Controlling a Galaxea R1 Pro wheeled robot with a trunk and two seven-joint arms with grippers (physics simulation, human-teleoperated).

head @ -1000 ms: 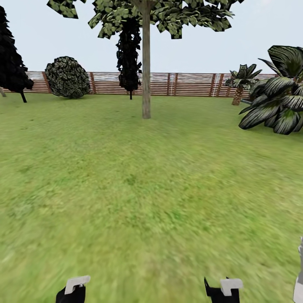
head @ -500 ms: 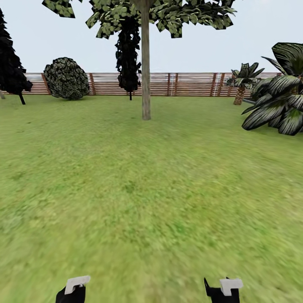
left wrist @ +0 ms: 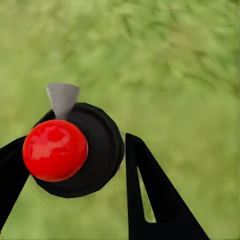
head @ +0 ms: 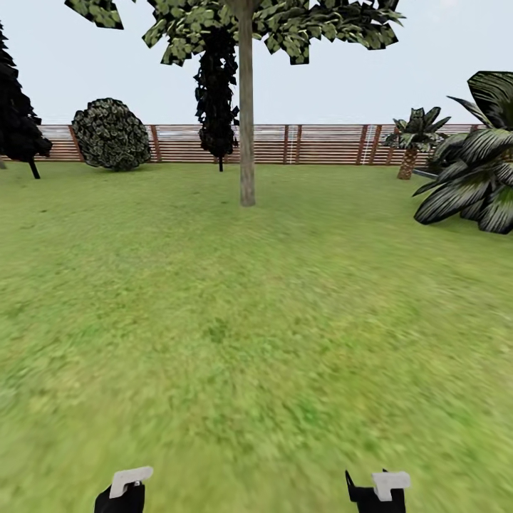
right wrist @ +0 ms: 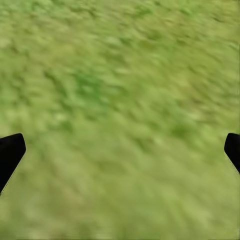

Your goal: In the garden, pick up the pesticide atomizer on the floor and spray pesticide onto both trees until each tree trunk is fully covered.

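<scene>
Here, the atomizer (left wrist: 70,150) is seen in the left wrist view, lodged between the two black fingers of the left claw (left wrist: 75,165): a black round body, a glossy red ball (left wrist: 55,150) on it, and a grey cone-shaped nozzle (left wrist: 63,99) pointing away over the grass (left wrist: 180,65). The left claw is judged to be closed about the atomizer, with one finger against its side and the other partly hidden behind the red ball. The body appears rigid and smooth, so some slip under a light grasp is to be expected; it is probably light, and is best held around the broad black body, with the nozzle and the ball left free. The right claw (right wrist: 120,150) is spread wide, with only its two dark fingertips seen at the borders of the right wrist view, and nothing but grass lies between them.

In the head view, the two wrists are seen low in the picture, the left (head: 121,491) and the right (head: 375,491). One tree (head: 246,21) stands ahead across the lawn, well apart from the robot, its pale trunk (head: 246,114) straight and bare. Behind it runs the brown slatted fence (head: 320,142), with a dark narrow tree (head: 216,92), a round bush (head: 112,134) and broad-leaved plants (head: 477,171) along it. No spraying is judged to be possible yet from this range.
</scene>
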